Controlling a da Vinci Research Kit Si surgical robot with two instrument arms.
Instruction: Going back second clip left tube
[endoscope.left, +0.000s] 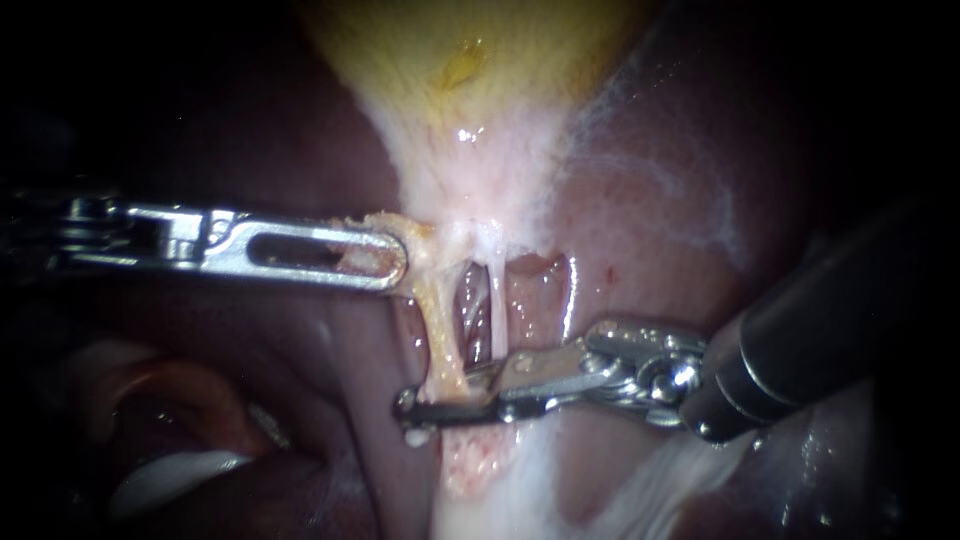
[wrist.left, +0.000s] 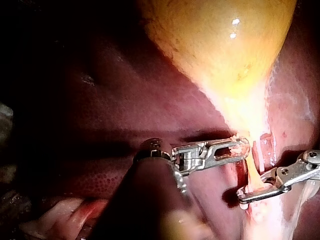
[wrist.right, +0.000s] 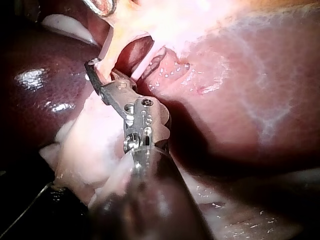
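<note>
The yellow gallbladder (endoscope.left: 470, 60) narrows into pale tissue from which thin tubes run down. My left instrument (endoscope.left: 390, 258) comes in level from the left. Its slotted jaws are shut on the yellowish tissue at the gallbladder's neck, pulling it sideways. The left tube (endoscope.left: 438, 320) hangs from that spot. My right instrument (endoscope.left: 435, 395) reaches in from the lower right, and its narrow jaws straddle the lower end of the left tube with a small gap showing. The same hold appears in the left wrist view (wrist.left: 247, 192) and the right wrist view (wrist.right: 97, 70). I cannot make out a clip.
A thinner white tube (endoscope.left: 497, 310) runs beside the left tube, with a reddish hollow behind both. Dark red liver (endoscope.left: 660, 230) lies on both sides. Whitish tissue (endoscope.left: 480, 480) spreads below the right instrument's jaws.
</note>
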